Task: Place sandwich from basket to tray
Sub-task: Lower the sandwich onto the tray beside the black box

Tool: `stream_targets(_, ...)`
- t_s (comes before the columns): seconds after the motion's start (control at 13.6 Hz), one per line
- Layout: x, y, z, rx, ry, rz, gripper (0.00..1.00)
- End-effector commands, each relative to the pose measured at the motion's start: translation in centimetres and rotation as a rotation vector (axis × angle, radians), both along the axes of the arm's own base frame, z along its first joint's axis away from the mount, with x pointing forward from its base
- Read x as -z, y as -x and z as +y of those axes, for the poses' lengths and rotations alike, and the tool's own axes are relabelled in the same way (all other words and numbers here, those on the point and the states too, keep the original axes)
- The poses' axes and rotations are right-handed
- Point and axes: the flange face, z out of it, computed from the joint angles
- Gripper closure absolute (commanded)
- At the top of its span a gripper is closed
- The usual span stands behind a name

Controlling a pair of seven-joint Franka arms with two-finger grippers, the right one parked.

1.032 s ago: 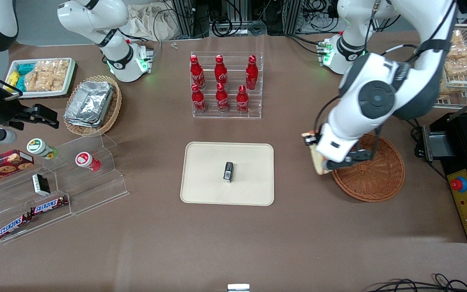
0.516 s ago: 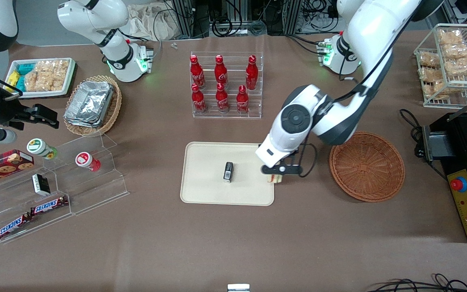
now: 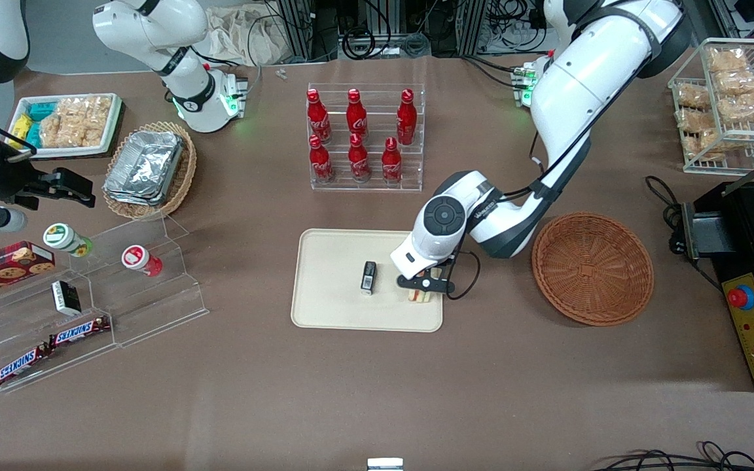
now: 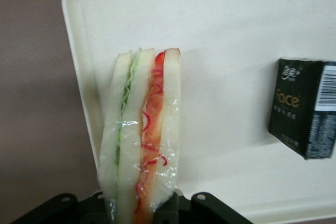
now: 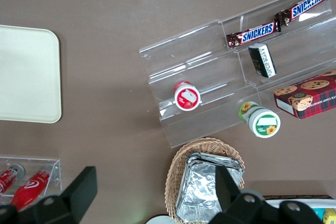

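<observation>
End effector (image 3: 424, 288) — sandwich (image 4: 142, 140) — over tray (image 3: 331, 307)

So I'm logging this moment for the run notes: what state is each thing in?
Gripper: over the tray, shut on the sandwich.
Sandwich: wrapped, held on edge above the tray.
Tray: flat on the table, a small black box on it.
Basket: upright, nothing in it.
Bottles: six, upright in their clear rack.
</observation>
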Motion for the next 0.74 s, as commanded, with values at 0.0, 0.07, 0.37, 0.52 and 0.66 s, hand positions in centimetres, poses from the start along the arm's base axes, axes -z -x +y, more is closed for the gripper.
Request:
stream_targets(0.0,0.2,-1.1,-0.1,0.003,-0.006,-0.031,0.09)
stream_targets(0.07,-0.3,-1.3,0.0,-0.003,-0.007,-0.038,0.00)
stream_targets(0.37,-8.7,-1.6,0.7,-0.153,-0.048,-0.108,0.00)
stream_targets(0.52,-13.7,-2.3,3.3,-0.185,-0.103,-0.120,0.00)
stream_targets(0.66,-17.8,-3.0,6.6,-0.223,-0.138,-0.114,0.00)
